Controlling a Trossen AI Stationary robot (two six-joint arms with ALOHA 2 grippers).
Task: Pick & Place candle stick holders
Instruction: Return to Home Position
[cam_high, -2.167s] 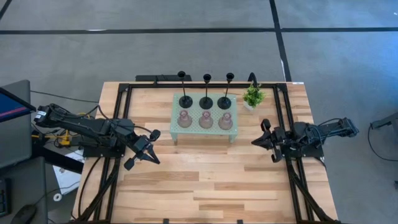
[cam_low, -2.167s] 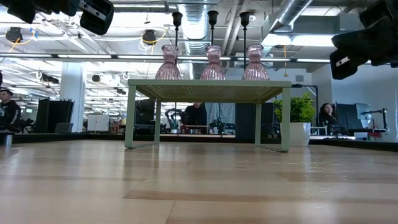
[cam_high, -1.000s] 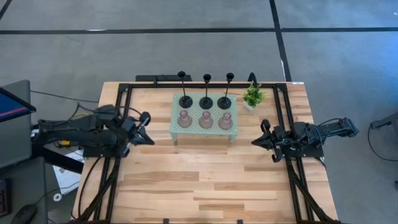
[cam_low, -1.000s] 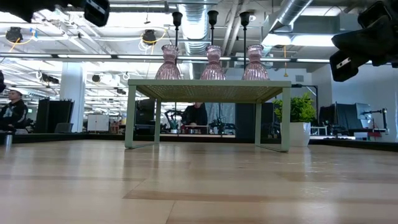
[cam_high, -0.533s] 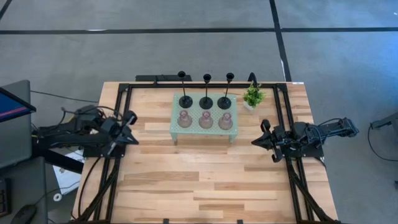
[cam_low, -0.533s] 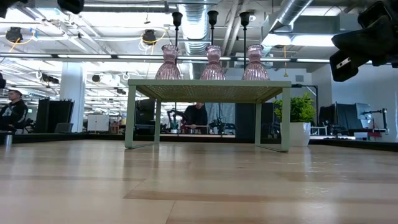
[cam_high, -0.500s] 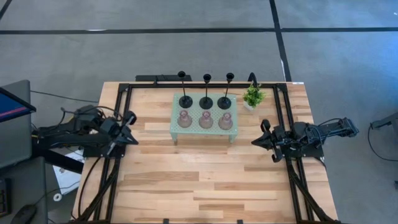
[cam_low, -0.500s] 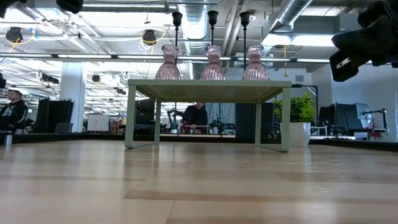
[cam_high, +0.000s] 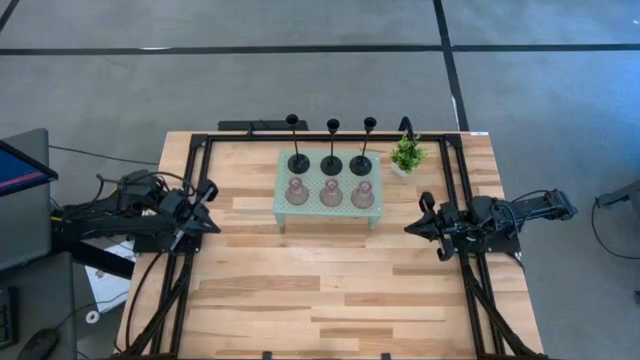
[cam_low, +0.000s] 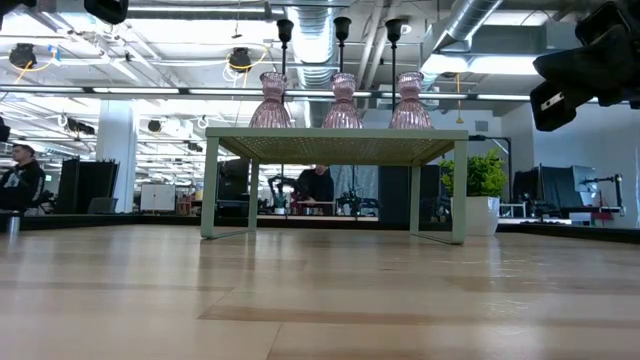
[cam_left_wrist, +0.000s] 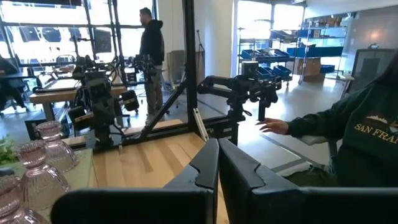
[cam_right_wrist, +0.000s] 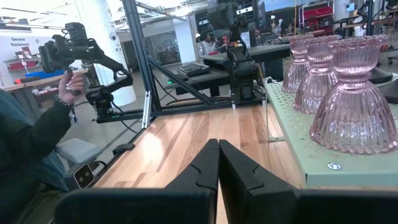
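Near half of table (cam_high: 330, 300) open wood, free for passage, raised tray (cam_high: 312, 207) blocks centre rear, six candle stick holders (cam_high: 330, 193) crowd its top, potted plant (cam_high: 406, 155) just beside its right rear corner, left gripper (cam_high: 210, 200) and right gripper (cam_high: 412, 228) narrow the side lanes, gap under tray open between legs.

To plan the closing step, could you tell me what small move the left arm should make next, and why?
Probably ease the left gripper, fingers shut and empty, back to rest: all three pink glass holders and three black holders stand on the green shelf.
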